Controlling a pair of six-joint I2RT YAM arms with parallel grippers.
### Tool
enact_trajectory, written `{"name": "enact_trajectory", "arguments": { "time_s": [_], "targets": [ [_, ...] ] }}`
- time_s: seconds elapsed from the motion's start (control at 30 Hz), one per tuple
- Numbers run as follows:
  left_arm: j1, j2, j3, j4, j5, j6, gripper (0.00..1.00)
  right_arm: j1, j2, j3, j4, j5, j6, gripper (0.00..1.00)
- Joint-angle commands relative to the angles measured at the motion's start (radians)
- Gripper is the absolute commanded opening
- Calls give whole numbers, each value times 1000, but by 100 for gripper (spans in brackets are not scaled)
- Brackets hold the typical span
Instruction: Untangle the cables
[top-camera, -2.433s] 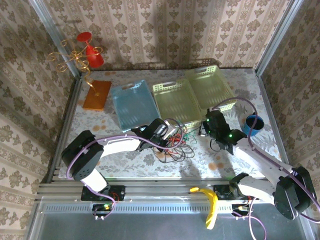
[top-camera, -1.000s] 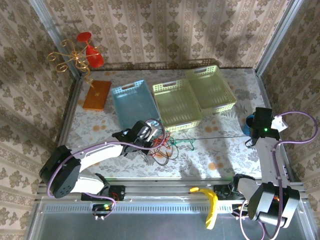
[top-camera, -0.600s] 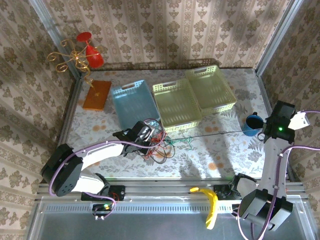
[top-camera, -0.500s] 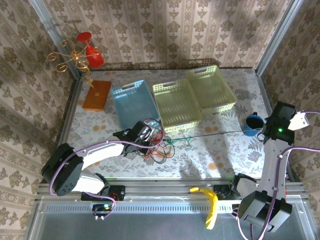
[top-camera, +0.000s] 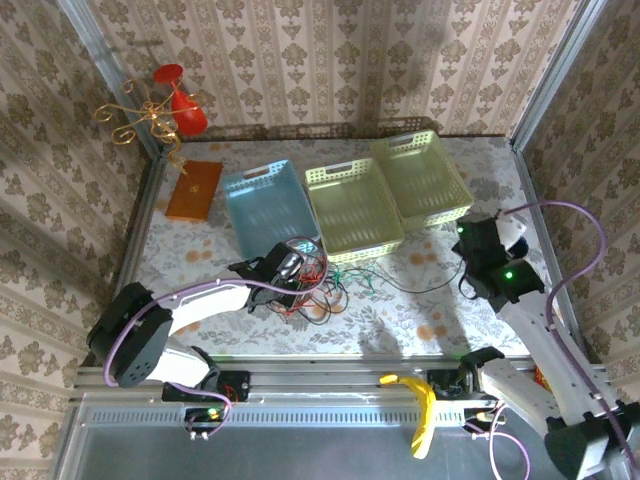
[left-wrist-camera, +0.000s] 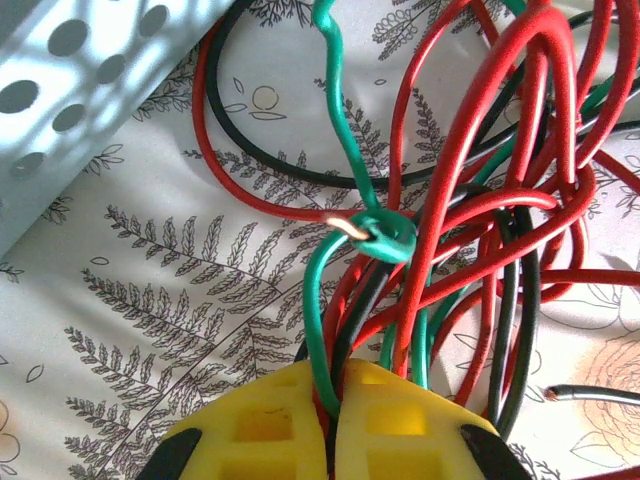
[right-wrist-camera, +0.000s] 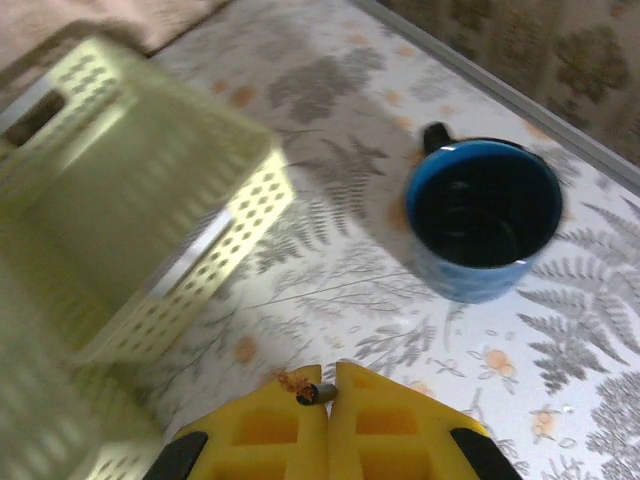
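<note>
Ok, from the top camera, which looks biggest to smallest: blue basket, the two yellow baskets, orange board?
Largest, too alike to rank: blue basket, middle yellow basket, right yellow basket.
Smallest: orange board.

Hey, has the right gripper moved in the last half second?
Yes. In the top view the right gripper swung left, ending closer to the right-hand yellow basket.

Red cable (left-wrist-camera: 570, 120), green cable (left-wrist-camera: 388, 238), black cable (left-wrist-camera: 522, 300), white fern-print tablecloth (left-wrist-camera: 150, 290), blue mug (right-wrist-camera: 470, 278), pale yellow basket (right-wrist-camera: 130, 180)
</note>
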Motion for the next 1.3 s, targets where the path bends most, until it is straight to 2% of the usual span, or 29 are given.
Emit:
{"name": "enact_trajectory", "arguments": {
  "time_s": [0.0, 0.07, 0.13, 0.3, 0.4, 0.47, 0.6, 0.8, 1.07, 1.27],
  "targets": [
    [5, 40, 13, -35, -7, 5, 0, 165, -15, 80, 156, 181, -181, 0],
    [4, 55, 23, -31, -7, 3, 0, 238, -1, 138, 295, 170, -356, 0],
    [2, 67, 34, -31, -12, 2, 0, 259, 30, 241, 333, 140, -457, 0],
    [-6, 89, 37, -24, -6, 6, 0, 257, 75, 462, 456, 44, -705, 0],
    [-12, 106, 40, -31, -3, 4, 0, 244, 111, 612, 453, -77, -843, 0],
    [-17, 117, 45, -38, 3, 4, 0, 225, 131, 693, 438, -112, -881, 0],
    [-22, 124, 47, -39, -3, -1, 0, 143, 141, 763, 440, -185, -859, 0],
    [-29, 138, 43, -28, 4, -11, 0, -53, 171, 855, 389, -401, -717, 0],
    [-37, 162, 33, -10, 6, -40, 0, -158, 274, 1044, 334, -492, -653, 0],
    [-43, 183, 29, 11, 12, -52, 0, -186, 380, 1242, 298, -553, -641, 0]
  ]
}}
